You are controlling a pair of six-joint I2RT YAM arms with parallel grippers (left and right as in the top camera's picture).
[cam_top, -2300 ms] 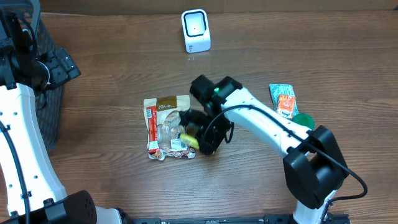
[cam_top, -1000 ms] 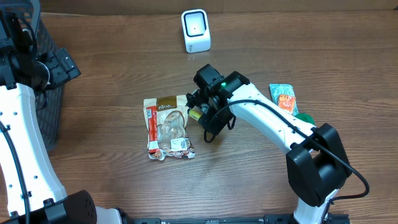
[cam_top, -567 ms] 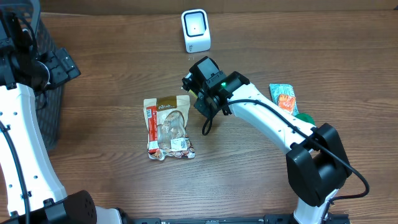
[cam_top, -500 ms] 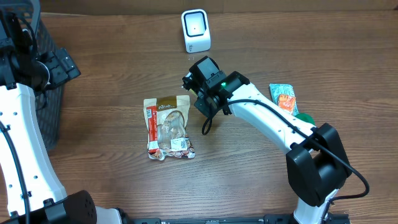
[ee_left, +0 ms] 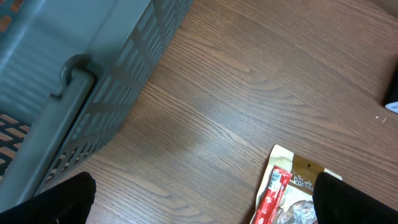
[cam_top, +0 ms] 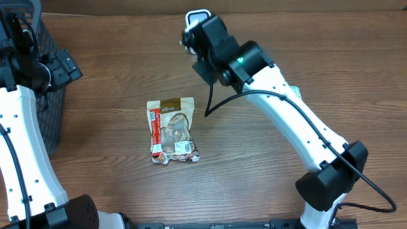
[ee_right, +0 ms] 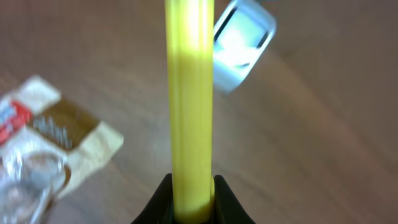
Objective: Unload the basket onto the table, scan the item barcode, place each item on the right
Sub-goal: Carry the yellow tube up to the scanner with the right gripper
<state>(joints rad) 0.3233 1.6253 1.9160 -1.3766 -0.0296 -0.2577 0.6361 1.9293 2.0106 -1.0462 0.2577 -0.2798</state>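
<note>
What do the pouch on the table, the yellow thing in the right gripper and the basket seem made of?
Pouch: likely plastic film, partly clear and glossy; contents show through, edges crinkle.
Yellow thing: smooth, evenly coloured, perhaps plastic; blur leaves it open.
Basket: matte grey-blue moulded plastic, by its slotted wall and handle.

Partly legible lettering on pouch [cam_top: 170, 129]
</note>
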